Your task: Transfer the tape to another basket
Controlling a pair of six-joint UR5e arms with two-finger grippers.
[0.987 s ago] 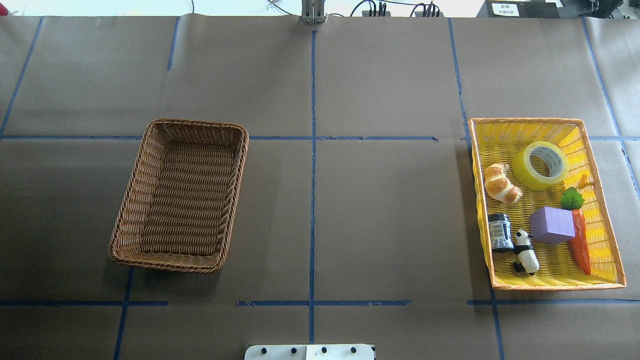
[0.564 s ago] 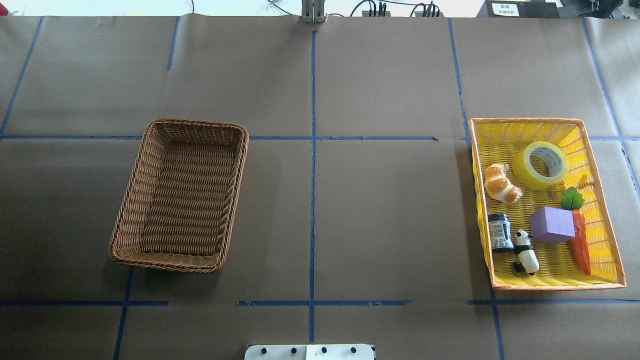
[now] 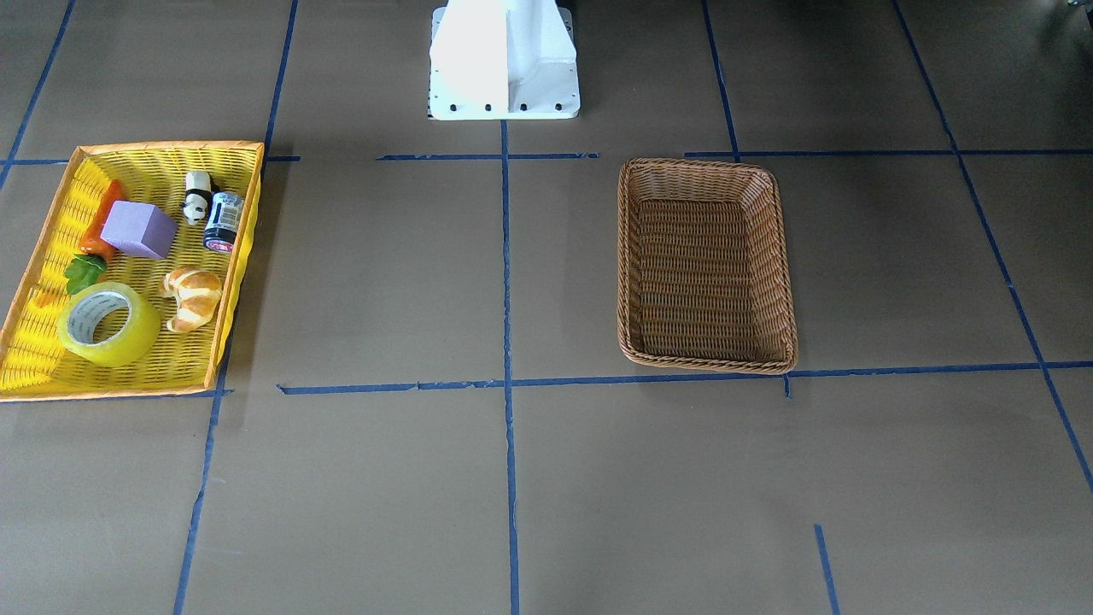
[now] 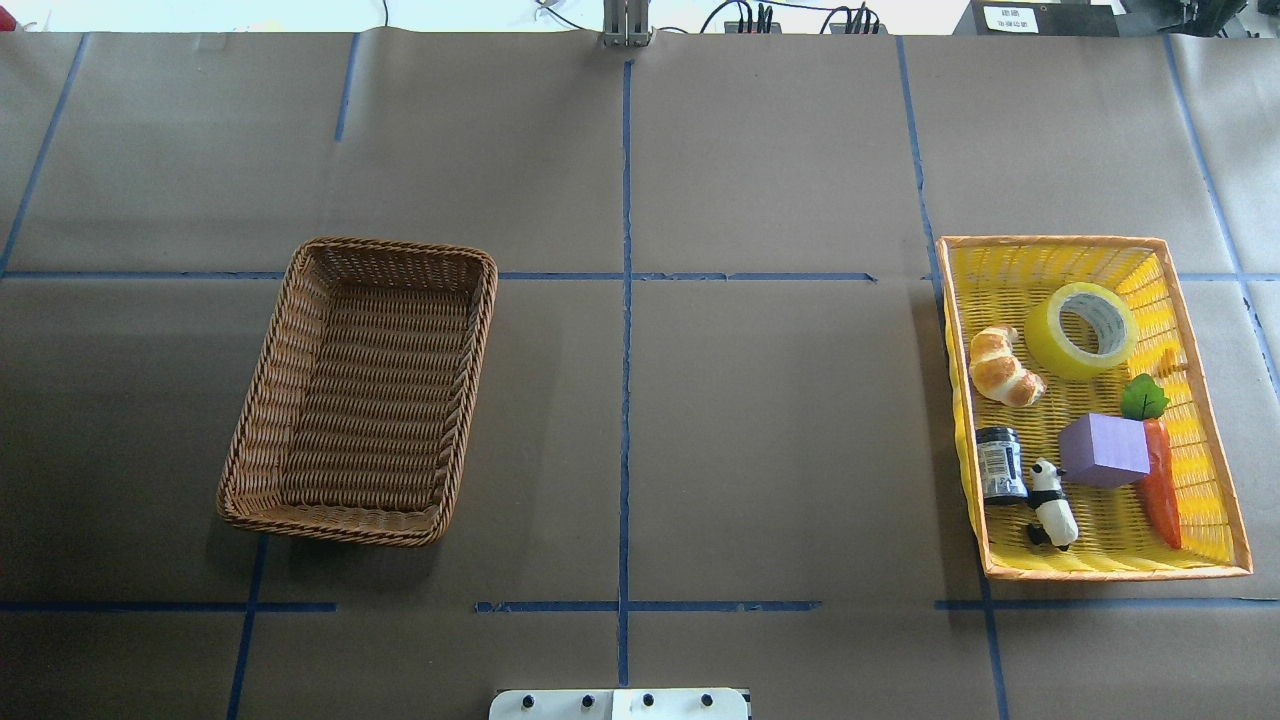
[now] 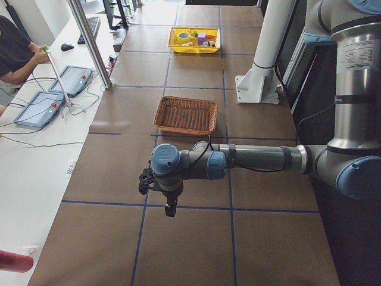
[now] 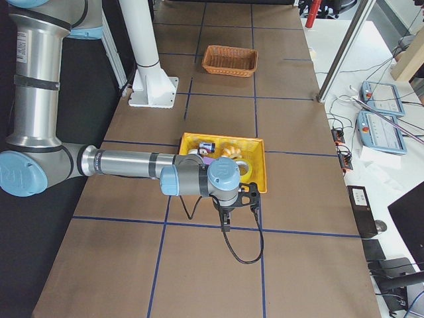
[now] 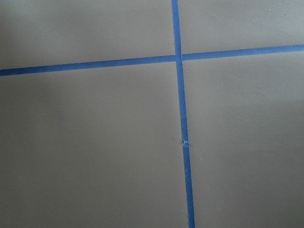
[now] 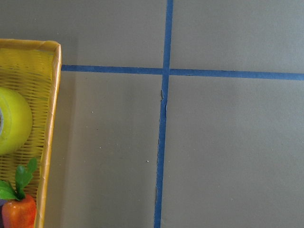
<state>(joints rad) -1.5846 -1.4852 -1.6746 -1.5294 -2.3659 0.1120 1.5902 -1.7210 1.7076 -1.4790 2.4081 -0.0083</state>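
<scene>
Overhead, your tape (image 4: 1082, 330) sits in the yellow basket (image 4: 1050, 240) beside the croissant (image 4: 1003, 366), well apart from the wicker basket (image 4: 265, 400). Right-side view: the right gripper (image 6: 225, 222) hovers over the counter (image 6: 199, 265) just outside the yellow basket, and I can't tell how open it is. Left-side view: the left gripper (image 5: 170, 208) is way off from the tape, opening unclear too.

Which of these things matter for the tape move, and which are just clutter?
Job:
tape
wicker basket
yellow basket holding the tape

Clutter:
croissant
purple block
carrot
panda
jar
</scene>
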